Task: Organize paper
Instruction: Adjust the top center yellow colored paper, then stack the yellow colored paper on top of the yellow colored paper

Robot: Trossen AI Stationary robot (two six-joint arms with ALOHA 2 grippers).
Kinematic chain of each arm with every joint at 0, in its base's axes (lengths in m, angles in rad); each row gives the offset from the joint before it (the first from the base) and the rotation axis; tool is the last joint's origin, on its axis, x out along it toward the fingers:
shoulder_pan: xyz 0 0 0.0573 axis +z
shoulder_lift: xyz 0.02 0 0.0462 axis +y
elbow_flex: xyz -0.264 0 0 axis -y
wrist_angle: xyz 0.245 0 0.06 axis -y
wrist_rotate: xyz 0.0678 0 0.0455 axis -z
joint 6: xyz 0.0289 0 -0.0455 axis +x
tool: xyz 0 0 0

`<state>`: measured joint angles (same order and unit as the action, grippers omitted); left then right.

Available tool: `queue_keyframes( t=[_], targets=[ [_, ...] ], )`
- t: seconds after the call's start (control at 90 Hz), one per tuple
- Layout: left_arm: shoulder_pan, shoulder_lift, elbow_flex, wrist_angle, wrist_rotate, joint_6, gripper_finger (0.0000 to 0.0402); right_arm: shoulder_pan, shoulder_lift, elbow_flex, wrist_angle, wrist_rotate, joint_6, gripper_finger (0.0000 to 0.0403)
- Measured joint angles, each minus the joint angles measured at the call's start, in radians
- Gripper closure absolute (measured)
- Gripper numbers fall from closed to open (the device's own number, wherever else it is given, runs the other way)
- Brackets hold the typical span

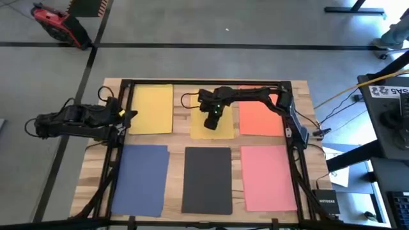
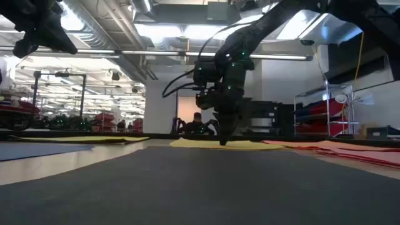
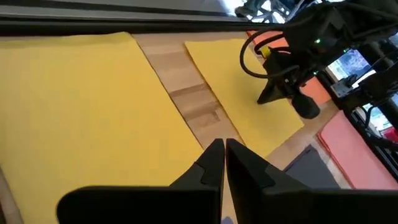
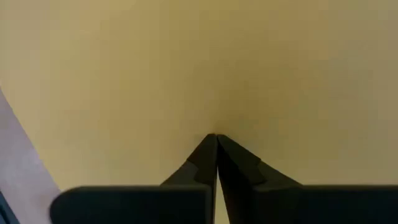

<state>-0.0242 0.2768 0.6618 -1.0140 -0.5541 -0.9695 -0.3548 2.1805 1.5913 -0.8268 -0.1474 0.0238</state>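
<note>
Six sheets of paper lie flat on the wooden table (image 1: 179,144). Across the far row are a yellow sheet (image 1: 152,108), a second yellow sheet (image 1: 198,124) and an orange one (image 1: 259,121). The near row holds a blue sheet (image 1: 142,179), a dark grey-black one (image 1: 208,179) and a pink one (image 1: 268,176). My right gripper (image 4: 216,137) is shut, its tips down on the middle yellow sheet (image 4: 205,68). My left gripper (image 3: 224,148) is shut and empty, raised above the table's left side beside the left yellow sheet (image 3: 81,106). My right gripper presses its shut fingertips (image 2: 223,141) down on the middle yellow sheet's flat face (image 4: 216,121), well inside its edges. The fingers come from above, pointing down. The sheet lies flat on the table under them.
Black frame rails run along the table's left (image 1: 118,147), right (image 1: 294,153) and far (image 1: 204,82) edges. A dark cable (image 1: 186,99) loops over the wood between the two yellow sheets. Strips of bare wood separate the sheets.
</note>
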Motion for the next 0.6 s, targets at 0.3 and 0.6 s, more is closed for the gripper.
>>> queue_keyframes(
  t=[0.3, 0.6],
  targets=[
    [0.0, 0.0, 0.0, 0.0, 0.0, 0.007, 0.0402, -0.005, 0.003, 0.01, 0.028, 0.001, 0.03, 0.0403],
    [0.0, 0.0, 0.0, 0.001, 0.0, 0.008, 0.0402, -0.043, 0.005, 0.053, 0.015, -0.001, 0.048, 0.0403]
  ],
)
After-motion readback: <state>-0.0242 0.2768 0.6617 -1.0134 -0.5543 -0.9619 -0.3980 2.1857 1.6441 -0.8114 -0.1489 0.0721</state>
